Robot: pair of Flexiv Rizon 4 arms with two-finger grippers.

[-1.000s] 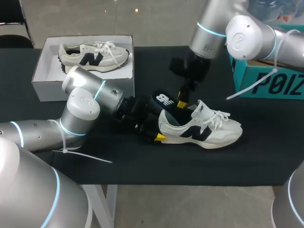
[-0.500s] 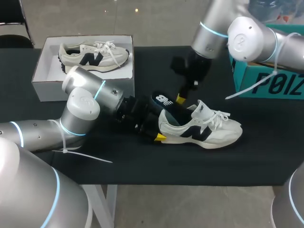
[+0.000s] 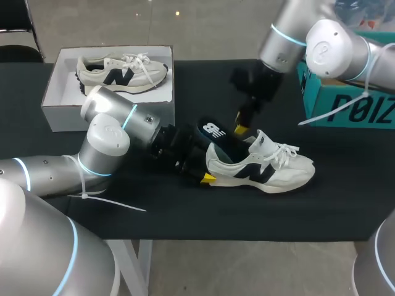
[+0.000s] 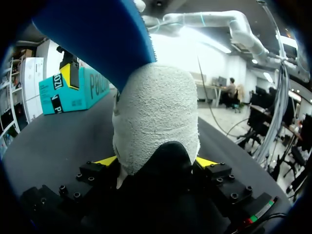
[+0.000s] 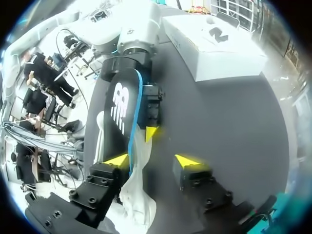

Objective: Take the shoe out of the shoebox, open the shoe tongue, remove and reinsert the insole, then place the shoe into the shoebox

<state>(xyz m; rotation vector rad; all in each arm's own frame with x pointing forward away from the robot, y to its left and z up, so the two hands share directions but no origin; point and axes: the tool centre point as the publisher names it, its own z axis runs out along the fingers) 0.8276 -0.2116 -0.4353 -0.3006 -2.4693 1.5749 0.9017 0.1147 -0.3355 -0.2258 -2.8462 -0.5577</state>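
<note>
Black table point(image 3: 185, 216). White shoebox point(image 3: 62, 108) sits at the far left corner, open, with a second shoe point(image 3: 120, 71) lying inside, toe toward my right. Teal box point(image 3: 345, 105) at the far right edge. Task shoe point(image 3: 265, 169) is out of the shoebox, standing on its sole mid-table, toe pointing to my right, laces loose, tongue standing up. Insole point(image 3: 215, 131), black top with a white logo and blue underside, sticks up out of the shoe's heel opening and leans back toward my left arm; its front part is down inside the shoe. My left gripper point(image 4: 156, 163) is clamped on the shoe's heel, one yellow tip on each side, both against the heel fabric. My right gripper point(image 5: 152, 162) hangs above the shoe near the raised end of the insole, fingers spread, holding nothing. In the right wrist view the insole stands just beside one finger; can't tell if it touches.
</note>
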